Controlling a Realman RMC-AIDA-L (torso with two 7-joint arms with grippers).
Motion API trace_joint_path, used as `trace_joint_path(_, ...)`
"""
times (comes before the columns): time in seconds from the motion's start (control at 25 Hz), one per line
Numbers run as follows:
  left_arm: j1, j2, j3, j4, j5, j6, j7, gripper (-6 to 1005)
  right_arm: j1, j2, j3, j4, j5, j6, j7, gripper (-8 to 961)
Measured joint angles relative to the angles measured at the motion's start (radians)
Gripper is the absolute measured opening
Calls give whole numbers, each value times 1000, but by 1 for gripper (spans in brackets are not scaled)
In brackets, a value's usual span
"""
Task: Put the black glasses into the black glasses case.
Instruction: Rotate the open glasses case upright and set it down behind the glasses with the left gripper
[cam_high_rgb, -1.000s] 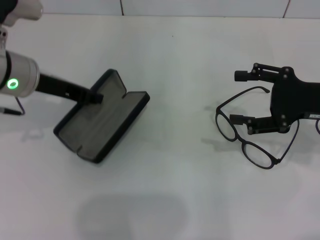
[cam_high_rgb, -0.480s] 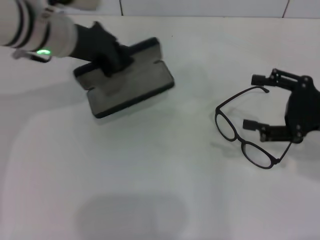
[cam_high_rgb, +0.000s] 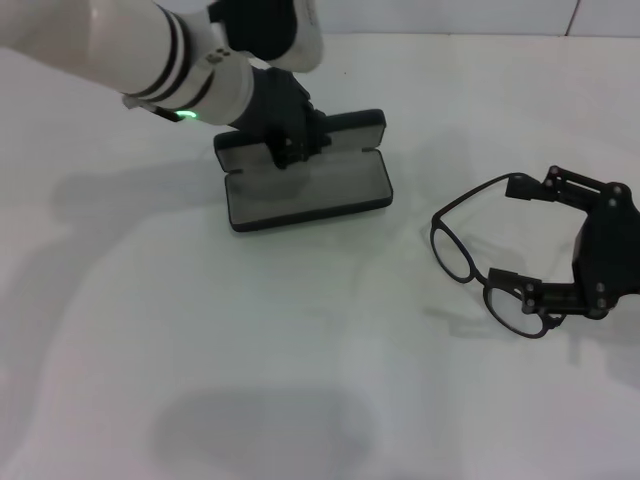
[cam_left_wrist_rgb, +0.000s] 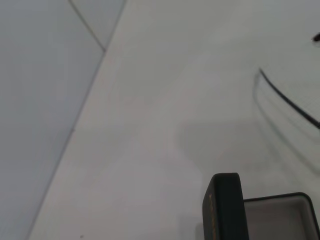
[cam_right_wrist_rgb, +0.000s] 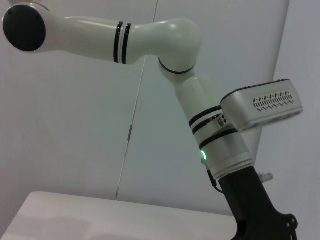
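On the white tabletop (cam_high_rgb: 330, 330), the black glasses case (cam_high_rgb: 305, 185) lay open toward twelve o'clock from the centre, its grey lining facing up, with the left gripper (cam_high_rgb: 290, 148) clamped on its far lid edge. The black glasses (cam_high_rgb: 490, 255) rested unfolded, lenses toward the middle, out at three o'clock, well apart from the case. The right gripper (cam_high_rgb: 535, 240) stood over their temple arms with its fingers (cam_high_rgb: 515, 287) spread apart, one by the far temple tip and one above the near lens rim.
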Motion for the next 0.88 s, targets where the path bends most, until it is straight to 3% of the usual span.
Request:
trace_joint_path(0.6, -4, -6, 91, -1, -67, 71, 2, 207, -16, 2, 2, 1, 0, -7, 4, 848)
trace_joint_path(0.84, 13, -6, 98, 56, -60, 74, -6, 207, -22, 0, 2, -4, -1, -6, 6, 847)
trace_joint_path(0.88, 17, -6, 100, 68, -57, 79, -7, 293, -22, -1, 2, -5, -1, -5, 7, 847)
